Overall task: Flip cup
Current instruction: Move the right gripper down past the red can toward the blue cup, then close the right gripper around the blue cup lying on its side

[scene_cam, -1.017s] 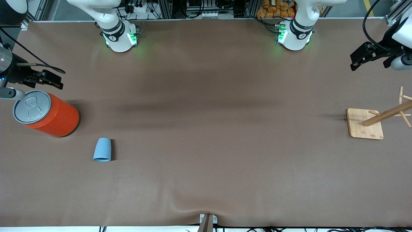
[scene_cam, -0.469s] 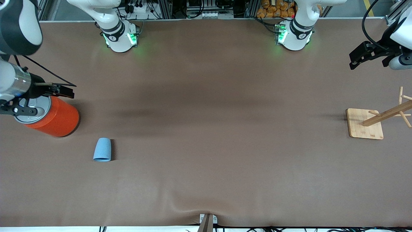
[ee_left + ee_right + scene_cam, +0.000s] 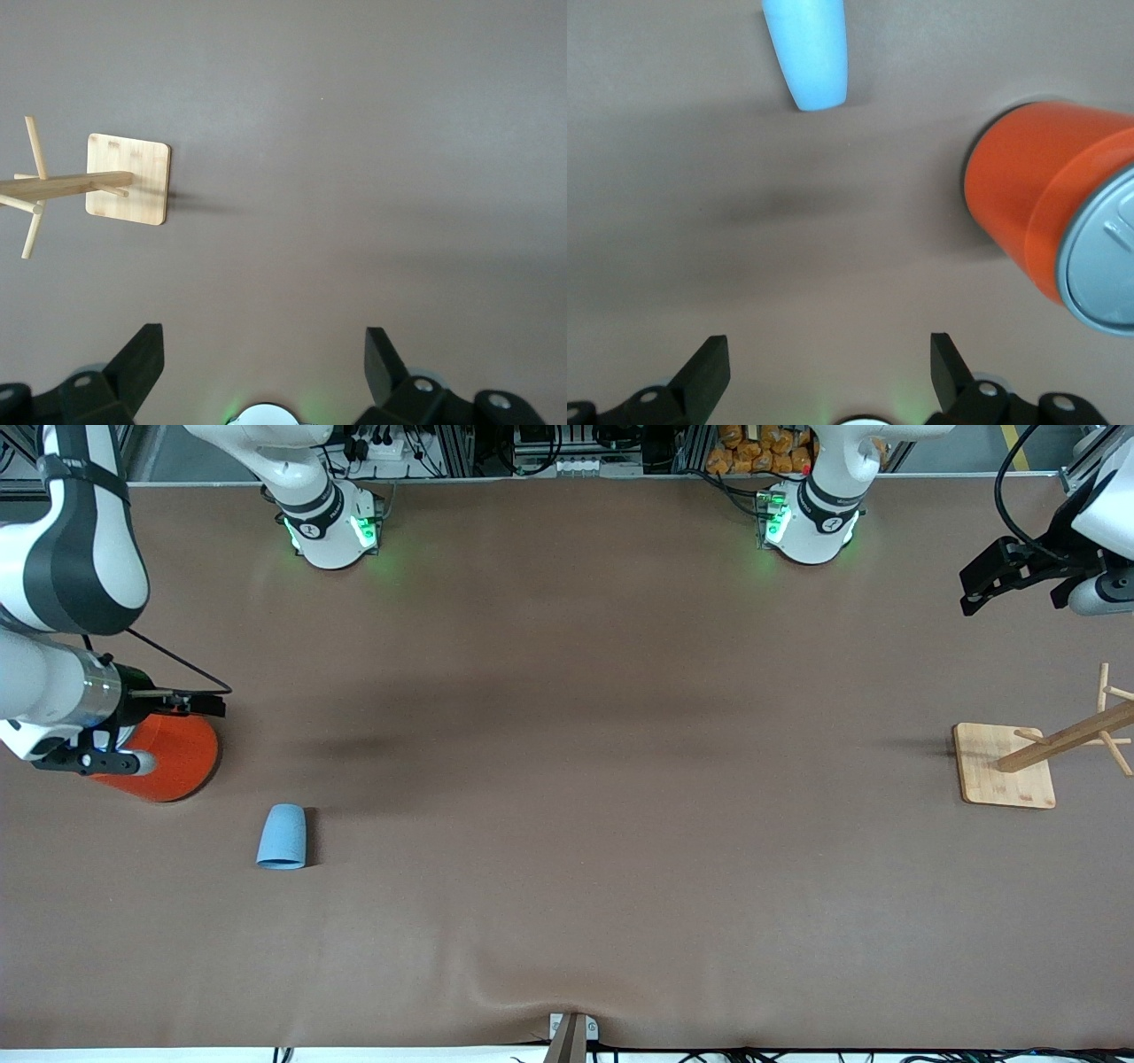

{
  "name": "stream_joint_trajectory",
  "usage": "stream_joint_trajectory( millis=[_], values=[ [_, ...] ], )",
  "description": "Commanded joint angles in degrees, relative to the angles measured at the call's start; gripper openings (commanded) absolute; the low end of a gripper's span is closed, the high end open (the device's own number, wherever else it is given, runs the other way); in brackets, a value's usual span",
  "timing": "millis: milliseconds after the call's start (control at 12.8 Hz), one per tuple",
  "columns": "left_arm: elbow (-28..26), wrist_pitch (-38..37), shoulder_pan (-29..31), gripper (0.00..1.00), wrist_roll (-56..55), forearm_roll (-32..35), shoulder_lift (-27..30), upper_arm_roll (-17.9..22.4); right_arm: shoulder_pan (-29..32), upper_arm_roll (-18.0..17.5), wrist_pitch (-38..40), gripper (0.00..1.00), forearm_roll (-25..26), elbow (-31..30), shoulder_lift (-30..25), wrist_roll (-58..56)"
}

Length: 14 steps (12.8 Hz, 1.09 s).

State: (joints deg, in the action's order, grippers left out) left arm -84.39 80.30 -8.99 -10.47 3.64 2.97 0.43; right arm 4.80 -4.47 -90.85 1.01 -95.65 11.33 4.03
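Note:
The cup is a small light-blue tumbler that appears to lie on its side on the brown table, narrow closed end toward the robots' bases. It is nearer the front camera than the orange can. In the right wrist view the cup lies apart from the can. My right gripper hovers over the can, open and empty. My left gripper hangs open and empty over the left arm's end of the table.
A wooden rack on a square bamboo base stands at the left arm's end, its base also in the left wrist view. The orange can's grey lid shows in the right wrist view. Brown cloth covers the table.
My right arm has swung toward the front camera and now covers the can's grey lid. The left arm has barely shifted. The cup has not moved.

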Motion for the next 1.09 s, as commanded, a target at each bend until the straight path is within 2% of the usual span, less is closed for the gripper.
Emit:
stream_joint_trajectory(
  millis=[0, 156, 469, 782, 1017],
  values=[
    [0.54, -1.02, -0.06, 1.00, 0.18, 0.23, 1.07, -0.43, 0.47, -0.80, -4.14, 1.00, 0.93, -1.02, 0.54, 0.63],
    [0.54, -1.02, -0.24, 1.00, 0.18, 0.14, 1.42, -0.52, -0.14, -0.80, -11.33, 1.00, 0.93, -2.87, 2.37, 0.63],
    [0.54, -1.02, -0.50, 1.00, 0.36, 0.05, 1.69, -1.74, -1.19, -0.80, -26.37, 1.00, 0.93, -2.79, 11.33, -2.17],
    [0.45, -1.20, -0.33, 1.00, 0.19, 0.05, 1.77, -2.36, -0.15, -0.80, -35.60, 1.00, 1.10, -2.79, 18.36, -10.69],
    [0.54, -2.78, -0.50, 1.00, 0.19, -0.56, 1.95, -2.89, 0.21, -0.80, -42.03, 1.00, 1.10, -2.70, 23.20, -11.24]
  ],
)
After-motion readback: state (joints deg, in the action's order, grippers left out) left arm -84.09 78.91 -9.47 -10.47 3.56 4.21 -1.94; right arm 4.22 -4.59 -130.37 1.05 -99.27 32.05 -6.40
